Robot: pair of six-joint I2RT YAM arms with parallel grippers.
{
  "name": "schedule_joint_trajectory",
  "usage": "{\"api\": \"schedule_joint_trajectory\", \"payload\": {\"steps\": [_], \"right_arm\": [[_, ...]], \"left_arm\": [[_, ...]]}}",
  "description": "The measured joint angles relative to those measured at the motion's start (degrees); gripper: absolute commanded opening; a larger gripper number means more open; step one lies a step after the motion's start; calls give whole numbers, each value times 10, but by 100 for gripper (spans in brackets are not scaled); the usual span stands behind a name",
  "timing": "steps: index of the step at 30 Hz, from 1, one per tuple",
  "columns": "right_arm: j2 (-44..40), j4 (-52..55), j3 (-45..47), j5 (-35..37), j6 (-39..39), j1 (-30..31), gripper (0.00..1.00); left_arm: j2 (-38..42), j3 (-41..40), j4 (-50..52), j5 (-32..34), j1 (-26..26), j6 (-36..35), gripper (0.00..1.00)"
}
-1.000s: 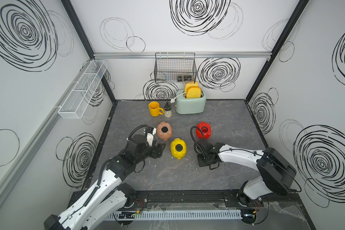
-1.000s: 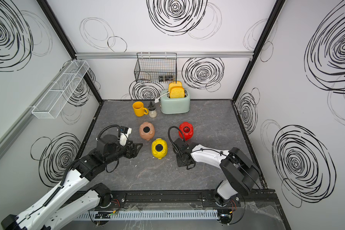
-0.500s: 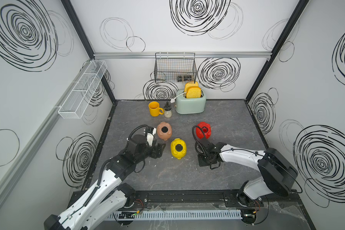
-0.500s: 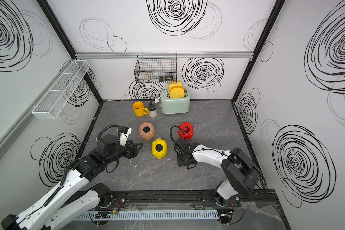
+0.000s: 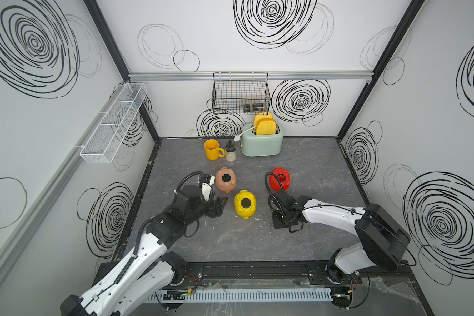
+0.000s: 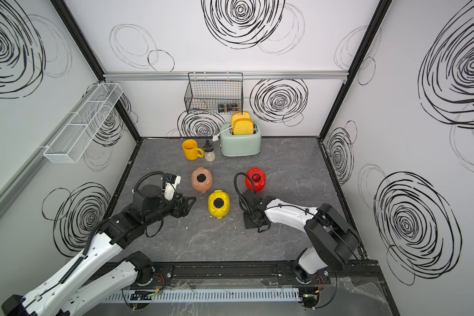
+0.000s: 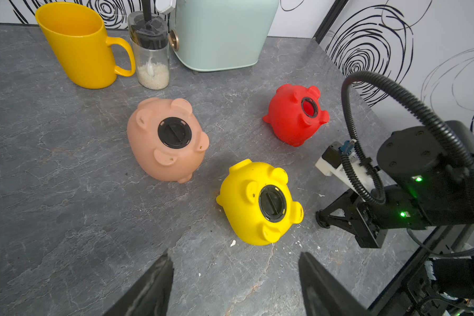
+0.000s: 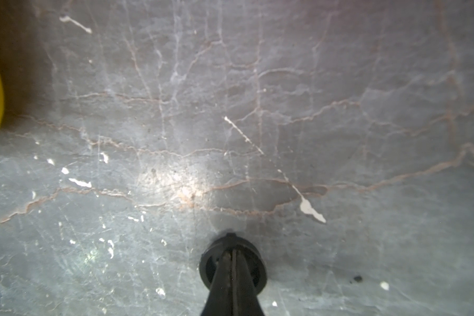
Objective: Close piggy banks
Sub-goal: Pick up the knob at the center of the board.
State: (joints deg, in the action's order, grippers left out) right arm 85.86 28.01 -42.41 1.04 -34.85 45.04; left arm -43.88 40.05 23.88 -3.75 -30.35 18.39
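A: Checking status. Clock is read in a top view, 12 = back wall. Three pigs lie belly-up mid-counter: yellow pig, pink pig at its 11, red pig at its 2. None of them touch.

B: Closed?

A: Pink and yellow are capped in black. The red pig's hole is open, red shows inside.

B: Tools?

A: Right tool is pressed together, pinching a black plug by its centre rib. It sits close over bare counter at yellow's 4, with red at its 12. Can't tell if the plug touches the counter. Left tool is spread and empty, near yellow at its 9.

B: How will red handle?

A: My read: hollow glossy plastic, so light, stiff and slippery. Round back on a hard counter, so it will likely rock or skate when the plug gets pushed. It also sits tilted, hole not square up.

B: Where to hold?

A: I'd put the left tool across the flanks, low on the body, between the stubby legs. Not the ears or legs, too small and rounded. Stay clear of the hole rim so the plug has room.

B: Risk?

A: Plug going in cocked, or the pig squirting out of the jaws. The rib suggests push plus twist.
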Motion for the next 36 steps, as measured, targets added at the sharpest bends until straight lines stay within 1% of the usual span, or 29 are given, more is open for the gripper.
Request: {"api": "schedule_joint_trajectory", "payload": {"steps": [7, 11, 15, 20, 25, 30, 36], "right_arm": [[-8, 11, 2, -4, 0, -8, 0], [-20, 50, 1, -2, 3, -19, 0], [-40, 90, -14, -5, 10, -46, 0], [-68, 125, -82, -3, 31, -92, 0], [-68, 143, -152, -4, 58, -147, 0], [-46, 157, -231, -6, 97, -194, 0], [-8, 156, -283, -18, 160, -219, 0]], "left_arm": [[0, 0, 0, 0, 0, 0, 76], [1, 0, 0, 0, 0, 0, 76], [1, -1, 0, 0, 0, 0, 76], [1, -1, 0, 0, 0, 0, 76], [1, -1, 0, -1, 0, 0, 76], [4, -1, 0, -1, 0, 0, 76], [8, -1, 0, -1, 0, 0, 76]]}}
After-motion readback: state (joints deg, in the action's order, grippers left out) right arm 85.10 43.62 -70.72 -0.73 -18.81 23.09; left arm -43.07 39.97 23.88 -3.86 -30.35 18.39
